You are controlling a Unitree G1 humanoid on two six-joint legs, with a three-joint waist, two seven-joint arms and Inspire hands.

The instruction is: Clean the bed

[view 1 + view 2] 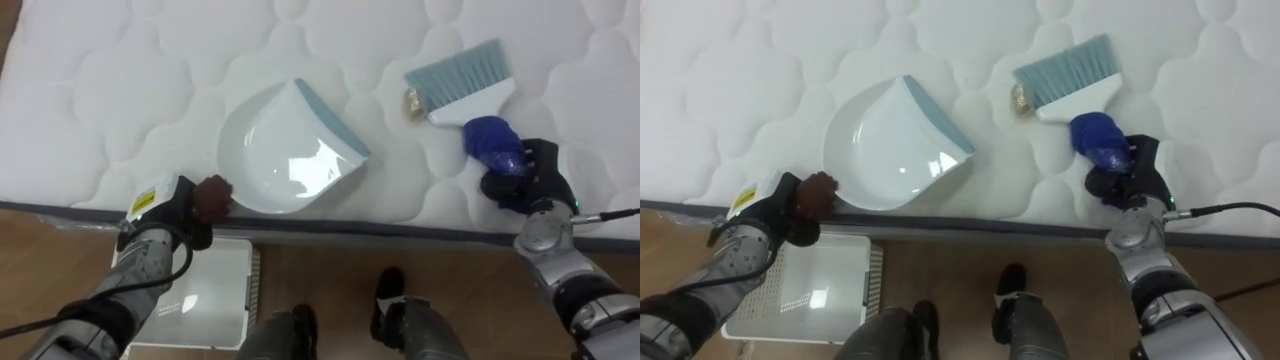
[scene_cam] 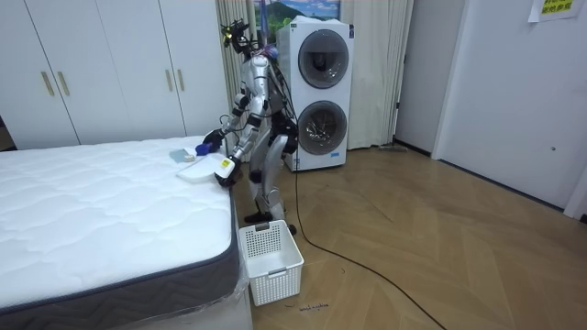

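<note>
At the near edge of the bed (image 1: 110, 90), the left hand (image 1: 182, 205) grips the brown handle of the white dustpan (image 1: 285, 150). To the right, the right hand (image 1: 527, 178) grips the brush (image 1: 462, 80) by its blue handle. The bristles lie just beside a small golden scrap (image 1: 412, 100).

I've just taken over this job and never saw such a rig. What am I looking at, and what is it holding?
A two-legged humanoid robot with two-jaw grippers for hands. Two pictures look down from its head camera; the third, from across the room, shows it at the bed's edge. On the mattress lies a golden scrap beside the brush. The left hand grips the white dustpan by its brown handle; the right hand grips the brush's blue handle. A white basket stands on the floor.
</note>
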